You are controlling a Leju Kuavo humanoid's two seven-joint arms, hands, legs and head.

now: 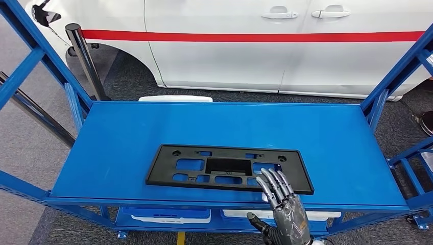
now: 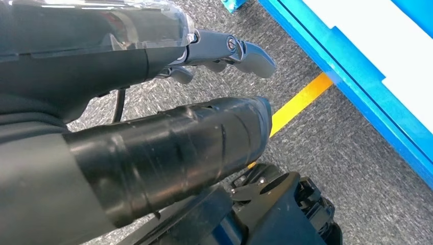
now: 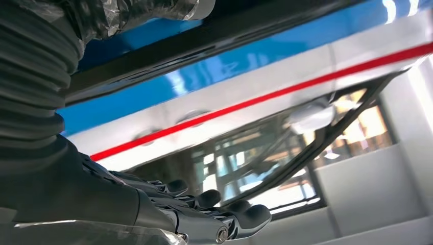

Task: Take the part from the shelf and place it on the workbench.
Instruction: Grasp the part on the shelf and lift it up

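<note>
Part (image 1: pixel 227 170), a black plastic frame, lay flat on the blue shelf (image 1: pixel 127 138); right hand (image 1: pixel 283 204) fingers extended over its near edge, grasping nothing; left hand (image 2: pixel 153 102) empty.

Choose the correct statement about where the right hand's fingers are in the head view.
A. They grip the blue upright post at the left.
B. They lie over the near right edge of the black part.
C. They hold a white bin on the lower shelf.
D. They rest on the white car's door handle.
B: the right hand reaches up from below, its fingers spread over the near right edge of the black part lying flat on the blue shelf.
</note>
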